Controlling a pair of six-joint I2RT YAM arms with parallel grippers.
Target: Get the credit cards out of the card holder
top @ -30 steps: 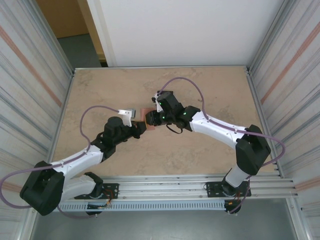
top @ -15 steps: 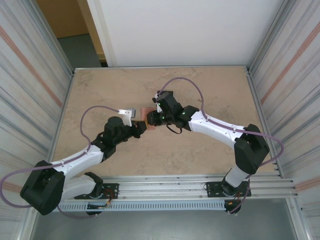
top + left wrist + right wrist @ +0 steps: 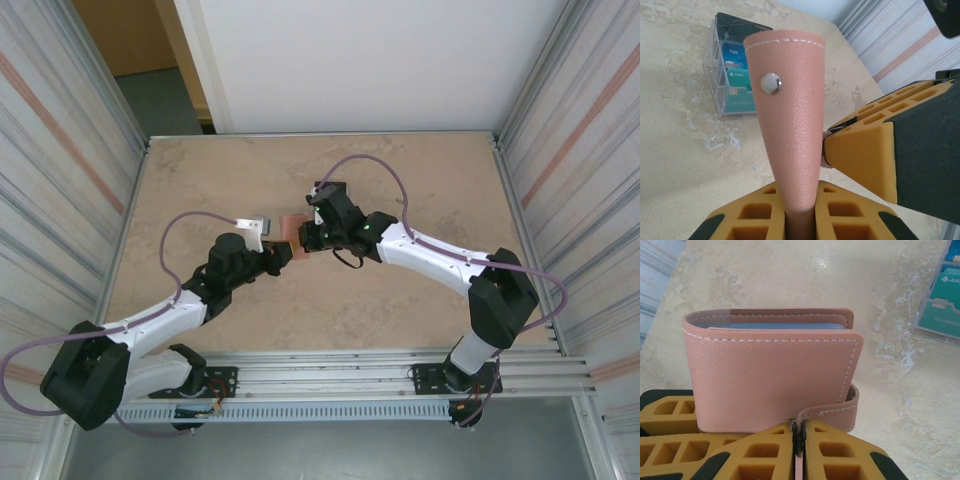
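The reddish-brown leather card holder (image 3: 790, 125) is folded closed and held upright off the table, its snap stud facing my left wrist camera. My left gripper (image 3: 799, 202) is shut on its lower edge. My right gripper (image 3: 799, 429) is shut on the holder's small strap tab (image 3: 836, 411), with the flat side of the card holder (image 3: 770, 380) just beyond its fingers. A pale blue strip of the inner pockets shows at the holder's top edge. Whether credit cards sit inside is hidden. From above, both grippers meet at the card holder (image 3: 292, 227) at mid-table.
A clear plastic box (image 3: 732, 75) holding blue and teal cards stands on the table just beyond the holder, and it appears as a dark shape (image 3: 256, 224) from above. Striped walls flank the marbled tabletop (image 3: 420, 180).
My right gripper's fingers have closed on the strap tab. Both arms have hardly shifted.
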